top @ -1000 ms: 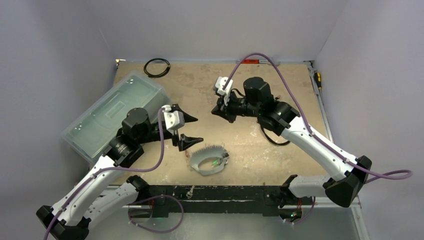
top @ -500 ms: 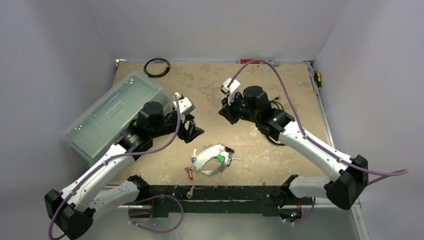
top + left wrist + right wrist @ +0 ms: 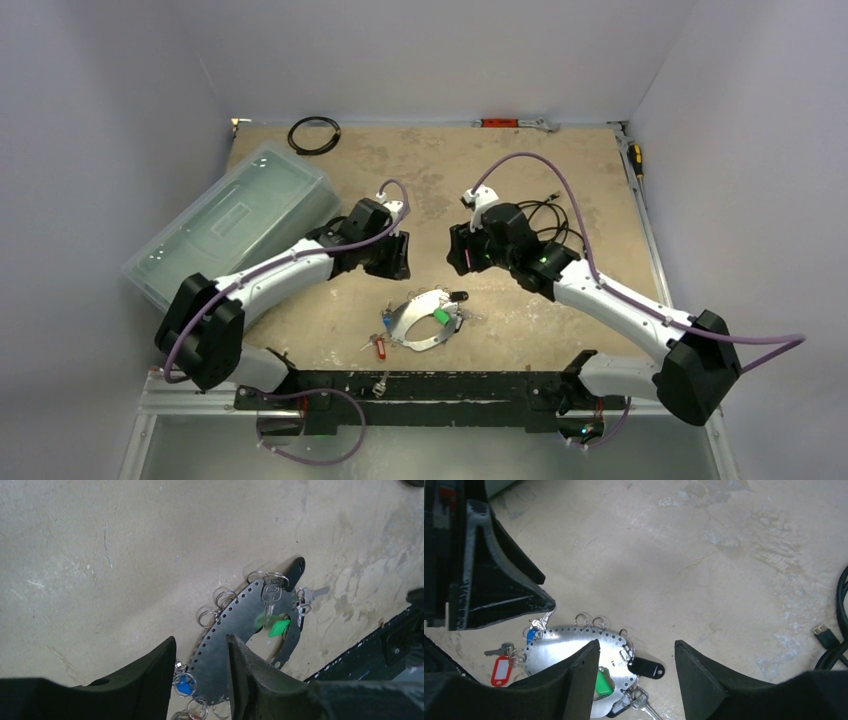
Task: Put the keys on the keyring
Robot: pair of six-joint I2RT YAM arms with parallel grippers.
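Observation:
The keyring point(image 3: 418, 322) is a flat silvery perforated hoop lying on the table near the front edge, seen also in the left wrist view point(image 3: 235, 630) and the right wrist view point(image 3: 556, 650). Keys hang on small rings round it, with a green tag point(image 3: 602, 684), a black tag point(image 3: 646, 668), a blue tag point(image 3: 184, 686) and a red tag point(image 3: 501, 670). My left gripper point(image 3: 397, 257) hovers over the hoop's left end, jaws apart, empty point(image 3: 200, 655). My right gripper point(image 3: 462, 252) hangs over its right end, wide open, empty point(image 3: 636, 652).
A clear plastic box point(image 3: 230, 225) lies at the left. A black coiled cable ring point(image 3: 313, 134) sits at the back left. A loose black cable point(image 3: 545, 212) lies behind the right arm. A black rail point(image 3: 450, 385) runs along the near edge.
Both arms have swung in and down toward the keyring. The right gripper has opened from shut. The left gripper's jaws have narrowed. The keyring now lies flat with its keys spread.

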